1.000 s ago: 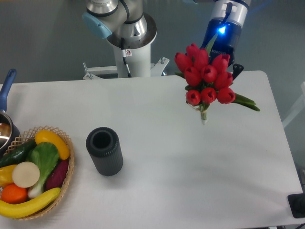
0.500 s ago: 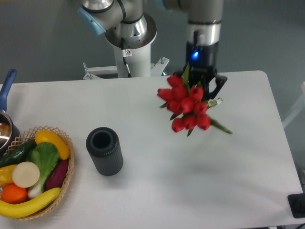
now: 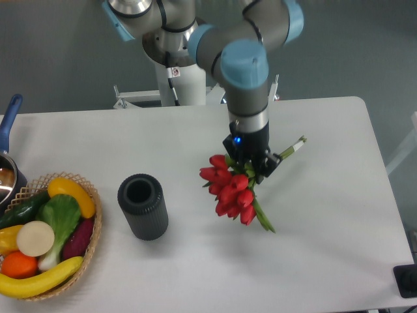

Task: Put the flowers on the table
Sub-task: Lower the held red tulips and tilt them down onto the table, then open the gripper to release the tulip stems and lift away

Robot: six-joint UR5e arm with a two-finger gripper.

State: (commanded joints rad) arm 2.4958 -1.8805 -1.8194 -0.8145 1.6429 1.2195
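Observation:
The flowers (image 3: 229,189) are a bunch of red tulips with green leaves, lying nearly flat and low over the middle of the white table (image 3: 326,261). Their heads point down-left and the pale stem ends stick out to the upper right. My gripper (image 3: 251,163) comes straight down from above and is shut on the flowers at the stems, just behind the heads. I cannot tell whether the bunch touches the tabletop.
A dark ribbed cylindrical vase (image 3: 143,206) stands left of the flowers. A wicker basket (image 3: 91,225) of fruit and vegetables sits at the left edge, with a pot with a blue handle (image 3: 8,124) behind it. A black object (image 3: 407,280) sits at the right front corner.
The arm has swung left and toward the front and come down, carrying the flowers from the back right toward the table's middle. The bunch has tipped from upright to nearly flat.

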